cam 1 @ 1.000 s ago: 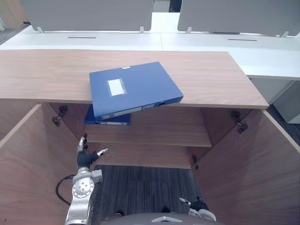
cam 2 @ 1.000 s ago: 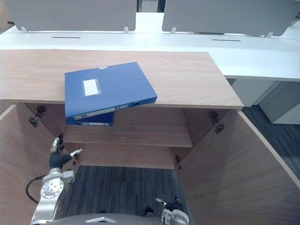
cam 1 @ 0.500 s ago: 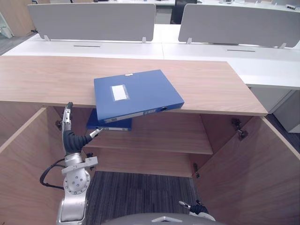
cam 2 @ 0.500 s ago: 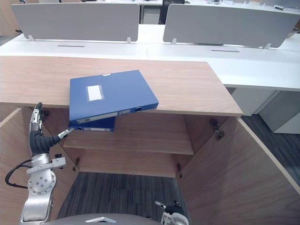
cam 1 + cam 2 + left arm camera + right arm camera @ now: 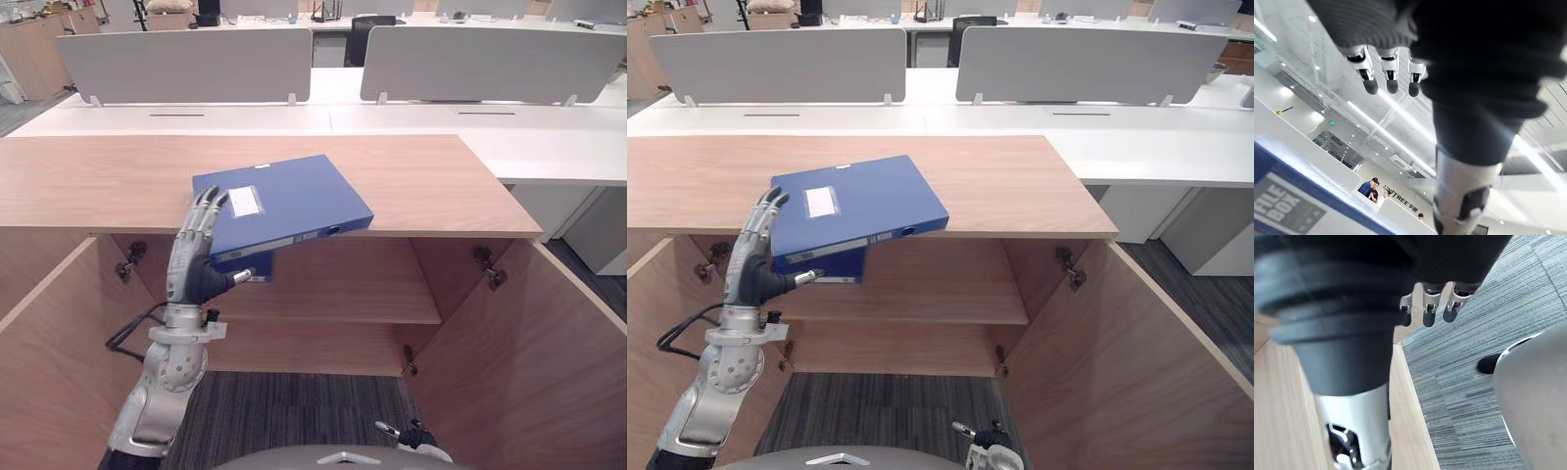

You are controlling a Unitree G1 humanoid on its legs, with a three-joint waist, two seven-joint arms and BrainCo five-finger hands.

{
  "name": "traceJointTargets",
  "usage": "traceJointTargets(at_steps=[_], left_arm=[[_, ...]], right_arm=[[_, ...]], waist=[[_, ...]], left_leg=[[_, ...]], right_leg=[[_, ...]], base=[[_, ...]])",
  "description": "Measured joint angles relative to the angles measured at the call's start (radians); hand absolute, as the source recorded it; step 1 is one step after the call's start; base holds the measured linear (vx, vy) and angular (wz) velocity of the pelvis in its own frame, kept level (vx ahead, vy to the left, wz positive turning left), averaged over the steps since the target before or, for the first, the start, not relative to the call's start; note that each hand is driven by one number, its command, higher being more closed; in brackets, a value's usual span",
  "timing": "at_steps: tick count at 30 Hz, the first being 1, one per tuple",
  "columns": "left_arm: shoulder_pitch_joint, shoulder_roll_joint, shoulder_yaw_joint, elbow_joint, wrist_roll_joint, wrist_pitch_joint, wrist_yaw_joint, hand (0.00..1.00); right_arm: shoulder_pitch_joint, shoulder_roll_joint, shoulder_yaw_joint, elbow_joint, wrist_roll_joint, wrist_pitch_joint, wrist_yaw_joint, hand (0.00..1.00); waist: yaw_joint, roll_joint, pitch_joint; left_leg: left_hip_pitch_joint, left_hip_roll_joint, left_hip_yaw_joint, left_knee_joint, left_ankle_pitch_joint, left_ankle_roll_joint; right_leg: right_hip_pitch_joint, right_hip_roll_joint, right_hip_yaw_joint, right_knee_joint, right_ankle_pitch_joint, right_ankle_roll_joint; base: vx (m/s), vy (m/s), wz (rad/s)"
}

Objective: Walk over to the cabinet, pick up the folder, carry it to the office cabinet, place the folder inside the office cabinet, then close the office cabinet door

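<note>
A blue folder [image 5: 284,201] with a white label lies on the wooden cabinet top [image 5: 98,181], its front edge hanging over the open cabinet. My left hand [image 5: 191,259] is raised in front of the folder's left front corner. It is open, its fingers [image 5: 1391,78] straight and pointing up and its thumb out below the folder's edge. Whether it touches the folder [image 5: 1293,196] I cannot tell. My right hand [image 5: 407,433] hangs low by the floor, its fingers [image 5: 1432,308] relaxed and holding nothing.
A second blue folder [image 5: 257,266] lies on the cabinet's inner shelf [image 5: 343,284], under the first. Both cabinet doors stand open: left door [image 5: 49,362], right door [image 5: 529,362]. White desks [image 5: 392,122] with grey dividers [image 5: 186,64] stand behind the cabinet.
My left hand has risen from low beside the left door up to the folder's left front corner. The view has shifted, now showing more of the desks behind. The folder has not moved.
</note>
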Motion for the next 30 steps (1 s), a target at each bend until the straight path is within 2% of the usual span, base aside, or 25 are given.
traceJointTargets(at_steps=[3,8,12,24,30], left_arm=[[-0.047,0.028,-0.034,0.035,0.088,0.017,0.0,0.0],[-0.073,0.033,-0.053,0.076,0.197,0.056,-0.002,0.0],[-0.083,0.035,-0.069,0.112,0.252,0.082,-0.015,0.0],[-0.101,0.028,-0.071,0.18,0.332,0.122,-0.023,0.0],[-0.1,0.028,-0.063,0.187,0.342,0.15,-0.026,0.0]], right_arm=[[-0.008,-0.001,0.001,0.005,0.0,0.002,0.0,0.0],[-0.027,-0.002,-0.008,0.031,0.0,0.006,0.001,0.0],[-0.028,-0.005,-0.01,0.03,0.001,0.008,0.002,0.0],[-0.028,-0.011,-0.026,0.031,0.002,0.012,0.014,0.0],[-0.022,-0.022,-0.028,0.031,0.002,0.014,0.022,0.0]], waist=[[-0.009,-0.001,0.0],[-0.026,-0.002,0.001],[-0.033,-0.002,0.001],[-0.054,-0.002,0.001],[-0.055,-0.002,0.001]], left_leg=[[-0.001,-0.001,0.0,0.0,-0.001,0.001],[-0.004,-0.001,0.0,0.0,-0.004,0.003],[-0.003,-0.003,0.005,0.0,-0.008,0.003],[0.001,-0.003,0.006,0.0,-0.012,0.003],[0.002,-0.002,0.008,0.0,-0.013,0.003]], right_leg=[[0.002,0.0,0.0,-0.015,0.003,0.0],[0.012,0.002,0.001,-0.04,0.019,0.003],[0.019,0.003,0.003,-0.057,0.03,0.005],[0.034,0.004,0.002,-0.079,0.036,-0.001],[0.036,0.004,0.003,-0.083,0.037,-0.002]], base=[[0.0,0.0,0.0],[0.0,0.0,0.0],[0.0,-0.001,-0.02],[0.0,-0.003,0.0],[0.0,0.0,0.0]])
